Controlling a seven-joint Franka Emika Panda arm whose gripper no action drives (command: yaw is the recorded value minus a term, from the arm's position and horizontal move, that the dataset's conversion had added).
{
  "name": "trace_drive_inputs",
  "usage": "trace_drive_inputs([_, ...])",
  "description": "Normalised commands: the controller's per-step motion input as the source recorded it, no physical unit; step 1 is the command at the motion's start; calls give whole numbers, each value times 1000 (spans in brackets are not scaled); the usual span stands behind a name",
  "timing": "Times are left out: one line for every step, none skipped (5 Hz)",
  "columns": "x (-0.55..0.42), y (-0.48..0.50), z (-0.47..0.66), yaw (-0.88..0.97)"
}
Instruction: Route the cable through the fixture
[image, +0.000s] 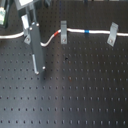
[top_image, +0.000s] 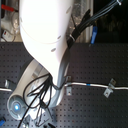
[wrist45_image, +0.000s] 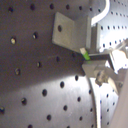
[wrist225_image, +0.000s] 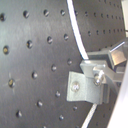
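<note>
Evidently the cable (image: 75, 30) is laid in a line across the black perforated board (image: 75, 90) so that it passes each bracket in turn: in the first exterior view it runs through the middle clip (image: 63, 31), with its red-orange band (image: 56, 33) just beside that clip and its blue band (image: 87, 31) further along, and reaches the clip at the first exterior view's right (image: 113, 33). The gripper (image: 31, 36) stands over the remaining fixture (image: 27, 35) at the first exterior view's left, where the white cord dips and arrives from the board's edge; I judge this to be the bracket now being threaded. In the first wrist view the fixture (wrist45_image: 72, 31) sits just ahead of the jaws, bolted flat to the board, and the cable (wrist45_image: 102, 12) curves beside it towards the fingertips. The second wrist view shows the bracket (wrist225_image: 87, 85) from the other side, with the cable (wrist225_image: 77, 32) sweeping past close by. Whether the jaws are clenched on the cord or released, I cannot tell; the fingertips are crowded and blurred.
</note>
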Motion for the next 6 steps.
trace_drive_inputs([15, -194, -49, 371])
trace_drive_inputs([-19, -174, -75, 388])
trace_drive_inputs([-42, -227, -86, 417])
trace_drive_inputs([-77, -268, -73, 426])
trace_drive_inputs([-103, -263, -71, 420])
trace_drive_inputs([-78, -215, -128, 477])
